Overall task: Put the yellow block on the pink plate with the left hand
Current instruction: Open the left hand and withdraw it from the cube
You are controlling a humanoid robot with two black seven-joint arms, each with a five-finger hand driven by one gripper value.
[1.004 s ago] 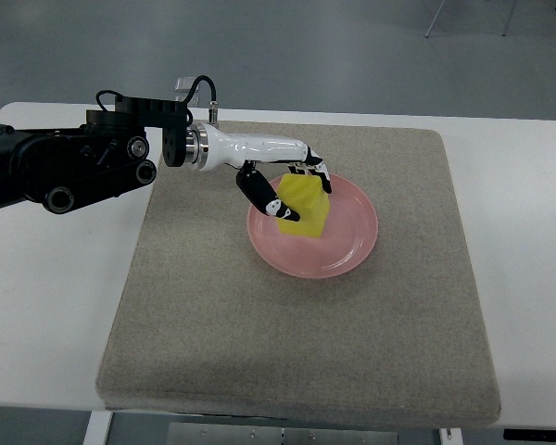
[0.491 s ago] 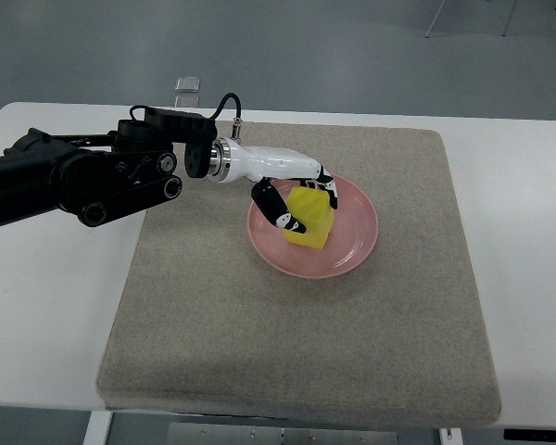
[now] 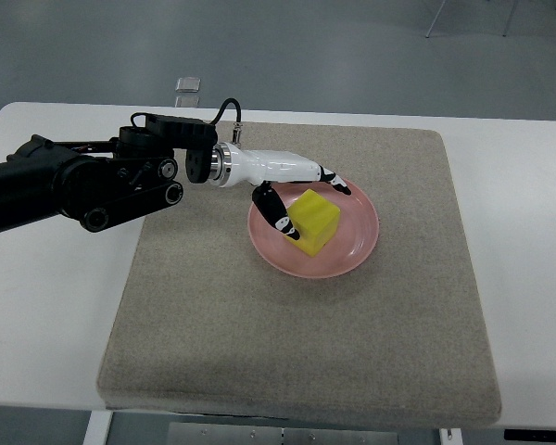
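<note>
The yellow block (image 3: 316,221) lies on the pink plate (image 3: 355,248) near the middle of the grey mat. My left hand (image 3: 306,199) reaches over the plate's left part from the picture's left. Its fingers (image 3: 335,181) are spread above the block's far side and its thumb (image 3: 276,214) sits at the block's left edge. The hand is open and no longer grips the block. The right arm is out of view.
The grey mat (image 3: 296,324) covers most of the white table (image 3: 37,306). My left arm's black forearm (image 3: 83,181) lies over the table's left part. A small clear object (image 3: 188,85) stands at the table's far edge.
The left hand lowered the block onto the plate and then opened its fingers, releasing it. The block now lies flat on the plate.
</note>
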